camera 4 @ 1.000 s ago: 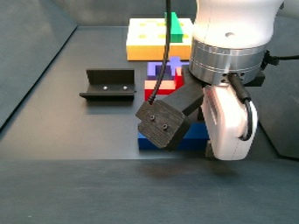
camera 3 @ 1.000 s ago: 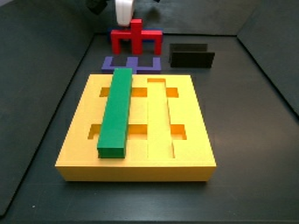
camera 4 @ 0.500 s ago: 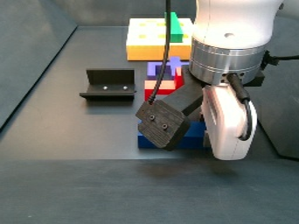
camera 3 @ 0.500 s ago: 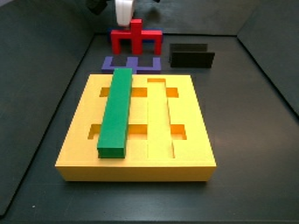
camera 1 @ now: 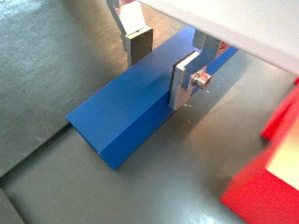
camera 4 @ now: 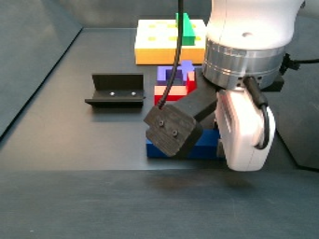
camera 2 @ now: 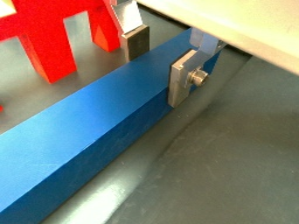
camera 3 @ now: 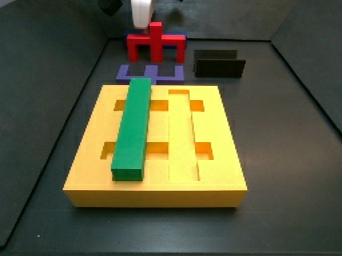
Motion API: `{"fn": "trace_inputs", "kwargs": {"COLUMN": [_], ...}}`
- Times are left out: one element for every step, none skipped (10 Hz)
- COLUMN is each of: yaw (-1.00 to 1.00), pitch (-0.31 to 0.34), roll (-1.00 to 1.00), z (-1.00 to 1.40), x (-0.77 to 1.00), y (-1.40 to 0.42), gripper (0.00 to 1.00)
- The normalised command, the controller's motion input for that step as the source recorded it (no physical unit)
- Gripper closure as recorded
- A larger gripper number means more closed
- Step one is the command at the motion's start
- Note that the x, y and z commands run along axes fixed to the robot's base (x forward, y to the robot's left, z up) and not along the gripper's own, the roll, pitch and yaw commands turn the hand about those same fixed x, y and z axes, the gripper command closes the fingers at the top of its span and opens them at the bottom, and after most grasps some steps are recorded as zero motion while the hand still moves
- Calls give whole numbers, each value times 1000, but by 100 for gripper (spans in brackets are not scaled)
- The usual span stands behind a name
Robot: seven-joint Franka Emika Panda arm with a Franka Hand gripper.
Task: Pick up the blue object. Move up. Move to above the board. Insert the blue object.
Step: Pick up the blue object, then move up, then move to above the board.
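Note:
The blue object (camera 1: 122, 109) lies flat on the dark floor; it also shows in a wrist view (camera 2: 82, 131) and as a blue strip under the arm in a side view (camera 4: 189, 150). My gripper (camera 1: 163, 63) is down over it, with one finger on each long side; it shows the same way in a wrist view (camera 2: 162, 59). The jaws stand about as far apart as the bar is wide and look pressed on it. The board (camera 3: 94, 150) (camera 4: 156, 37) is a yellow slab with the green bar (camera 3: 134, 125) in one groove; it lies far from the gripper.
A red piece (camera 2: 47, 35) stands close beside the blue object, with a purple piece (camera 3: 134, 72) next to it. The fixture (camera 4: 115, 91) stands on the floor to one side. Dark walls ring the floor.

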Motion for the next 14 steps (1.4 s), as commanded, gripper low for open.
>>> {"fn": "trace_inputs", "kwargs": {"yaw": [0,0,0,0,0,0,0,0,0,0,-53,-56,-18,0], "pitch": [0,0,0,0,0,0,0,0,0,0,13,70,93,0], "roll": [0,0,0,0,0,0,0,0,0,0,8,34,68,0], "z": [0,0,0,0,0,0,0,0,0,833,803,603,260,1400], "x": [0,0,0,0,0,0,0,0,0,0,-2,-37,12,0], "y": [0,0,0,0,0,0,0,0,0,0,31,25,-2,0], "gripper": [100,100,100,100,100,100,100,100,100,100,100,100,100,100]}}
